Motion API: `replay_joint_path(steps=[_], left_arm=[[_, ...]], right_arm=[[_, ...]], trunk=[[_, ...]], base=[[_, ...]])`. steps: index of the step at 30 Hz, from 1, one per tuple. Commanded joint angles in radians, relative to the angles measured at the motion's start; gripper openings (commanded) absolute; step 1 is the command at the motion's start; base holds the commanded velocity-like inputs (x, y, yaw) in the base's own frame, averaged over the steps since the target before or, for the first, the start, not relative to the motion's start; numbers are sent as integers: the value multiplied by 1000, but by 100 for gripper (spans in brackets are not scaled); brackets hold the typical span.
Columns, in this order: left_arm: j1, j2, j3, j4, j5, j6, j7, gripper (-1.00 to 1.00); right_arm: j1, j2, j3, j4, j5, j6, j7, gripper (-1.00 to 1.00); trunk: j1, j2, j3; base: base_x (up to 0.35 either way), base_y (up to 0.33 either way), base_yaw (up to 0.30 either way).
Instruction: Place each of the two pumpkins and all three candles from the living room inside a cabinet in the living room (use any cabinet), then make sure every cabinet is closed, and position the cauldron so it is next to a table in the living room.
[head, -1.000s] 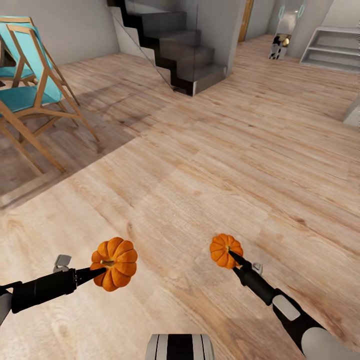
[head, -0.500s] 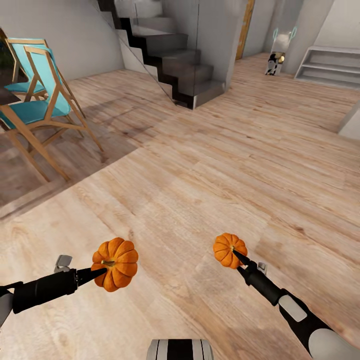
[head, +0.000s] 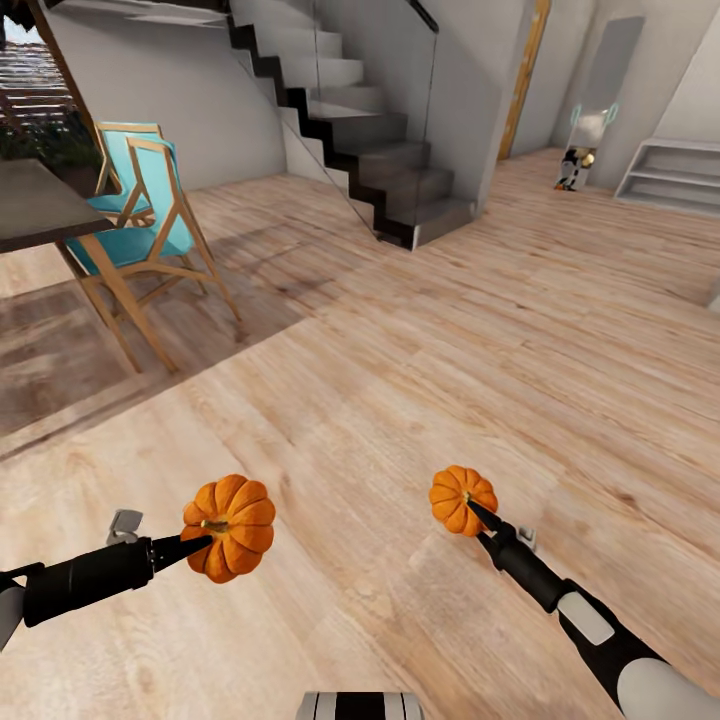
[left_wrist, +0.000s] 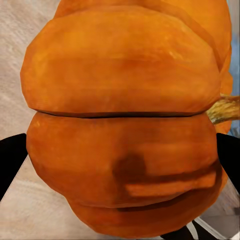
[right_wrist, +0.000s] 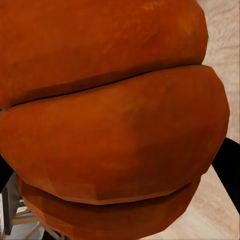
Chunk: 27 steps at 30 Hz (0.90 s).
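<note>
Two bright-orange ribbed pumpkins are carried above the wooden floor. My left gripper (head: 200, 545) is shut on the left pumpkin (head: 232, 527), which looms close in the left wrist view as a pumpkin (left_wrist: 125, 125) with its stem at one side. My right gripper (head: 478, 517) is shut on the smaller-looking right pumpkin (head: 460, 498), seen up close as a pumpkin (right_wrist: 110, 115) in the right wrist view. Candles, cabinet, cauldron and the coffee table are out of view.
A dark dining table (head: 35, 205) with teal wooden chairs (head: 150, 225) stands at the left. A dark staircase (head: 370, 160) with a glass rail rises ahead. White shelving (head: 670, 175) and a small figure (head: 575, 165) sit far right. Wooden floor (head: 400, 350) stretches ahead.
The head view has swung and tilted, so the stairs, chairs and a table edge now show differently. Both grippers keep their pumpkins in about the same place.
</note>
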Motion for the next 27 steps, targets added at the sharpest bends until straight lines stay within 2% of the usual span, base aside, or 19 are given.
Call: replay_joint_path(steps=[1,9,27], left_arm=[[0,0,0,0,0,3,1,-100],[0,-1,0,0,0,3,1,-100],[0,1,0,0,0,4,0,-100]], right_arm=[[0,-1,6,1,-9,5,2,-100],[0,-1,6,4,-9,4,5,-100],[1,-1,6,4,-9,2,6,-100]], trunk=[[-1,0,5],[-4,2,48],[-12,6,146]], base=[[0,0,113],[0,0,73],[0,0,3]])
